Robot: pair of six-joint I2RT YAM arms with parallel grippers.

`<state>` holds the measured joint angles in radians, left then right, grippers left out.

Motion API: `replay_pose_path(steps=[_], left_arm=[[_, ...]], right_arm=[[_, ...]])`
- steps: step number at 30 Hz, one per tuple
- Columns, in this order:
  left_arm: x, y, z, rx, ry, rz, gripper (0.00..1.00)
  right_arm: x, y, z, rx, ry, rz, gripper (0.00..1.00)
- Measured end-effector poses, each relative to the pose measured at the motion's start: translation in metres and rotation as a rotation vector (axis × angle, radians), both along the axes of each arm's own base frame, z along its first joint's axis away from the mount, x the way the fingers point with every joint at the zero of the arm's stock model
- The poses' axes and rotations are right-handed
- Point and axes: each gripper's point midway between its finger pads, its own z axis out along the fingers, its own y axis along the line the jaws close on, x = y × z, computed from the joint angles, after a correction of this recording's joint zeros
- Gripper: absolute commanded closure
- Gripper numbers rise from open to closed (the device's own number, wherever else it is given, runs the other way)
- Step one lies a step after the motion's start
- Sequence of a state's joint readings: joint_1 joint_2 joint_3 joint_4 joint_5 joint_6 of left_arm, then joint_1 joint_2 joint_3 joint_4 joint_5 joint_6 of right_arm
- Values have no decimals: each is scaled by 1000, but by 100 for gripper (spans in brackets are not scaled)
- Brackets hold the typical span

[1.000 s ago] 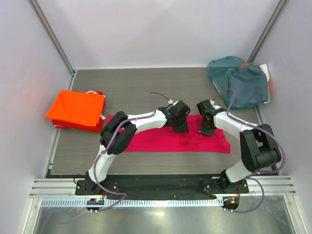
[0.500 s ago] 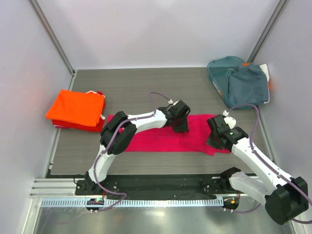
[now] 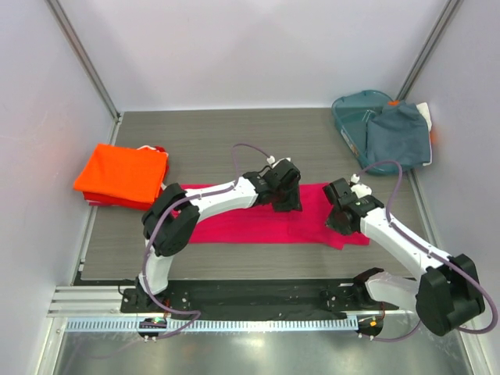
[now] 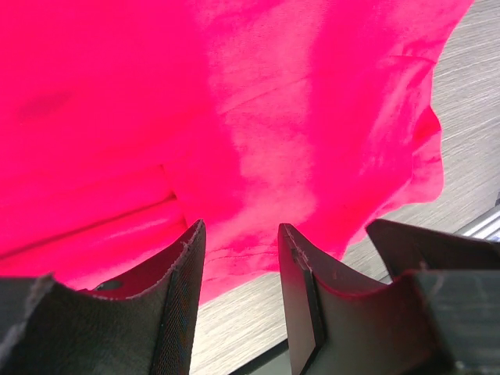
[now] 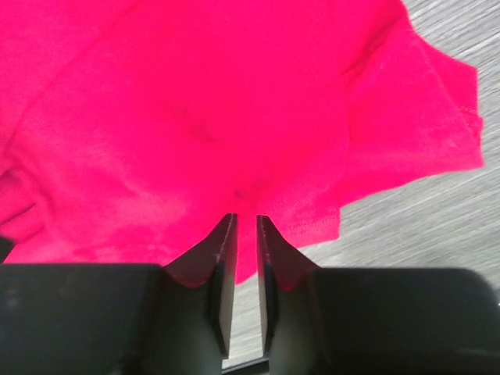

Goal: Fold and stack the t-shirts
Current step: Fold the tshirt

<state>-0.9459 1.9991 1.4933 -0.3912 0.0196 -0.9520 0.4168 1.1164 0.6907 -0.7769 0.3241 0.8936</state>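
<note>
The magenta-pink t-shirt [image 3: 250, 223] lies folded into a long band across the middle of the table. My left gripper [image 3: 287, 205] hovers over its upper middle, jaws open and empty; the left wrist view shows the open gripper [image 4: 238, 234] above the shirt's edge [image 4: 273, 117]. My right gripper [image 3: 337, 224] is over the shirt's right end, where the right wrist view shows its jaws [image 5: 245, 223] only a narrow gap apart and holding nothing, just above the cloth [image 5: 195, 101]. The orange folded t-shirt [image 3: 121, 172] lies at the left. A grey-blue t-shirt [image 3: 398, 137] drapes over the basket.
The teal plastic basket [image 3: 353, 109] stands at the back right corner. A red folded cloth [image 3: 125, 201] sticks out under the orange shirt. Grey walls close in both sides, and the arms' mounting rail [image 3: 250, 297] runs along the near edge.
My right arm swung out from the shirt's upper edge, and its gripper moved up and over to the shirt's right end. My left gripper moved slightly left and its elbow moved out to the left; the shirt's right end got rumpled.
</note>
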Motion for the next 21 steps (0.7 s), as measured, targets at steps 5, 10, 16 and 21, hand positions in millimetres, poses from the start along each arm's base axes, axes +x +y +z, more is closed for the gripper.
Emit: replay_pose_path(steps=[5,10,16,21], left_arm=[[1,-2,-3,7,-8,-13,57],[22,-21,-17,25,-6,-14,59],[50,-29,-39,58,9,0,58],[61,-24,-36,57,22,13,58]], right_arm=[[-7,-5,-16,-21,43,-36,82],[-17,-12,-23,-40,76,-72,92],[-22,-26,-40,-84,162,-115,99],[-27,-28,-45,-72,165,-112,99]])
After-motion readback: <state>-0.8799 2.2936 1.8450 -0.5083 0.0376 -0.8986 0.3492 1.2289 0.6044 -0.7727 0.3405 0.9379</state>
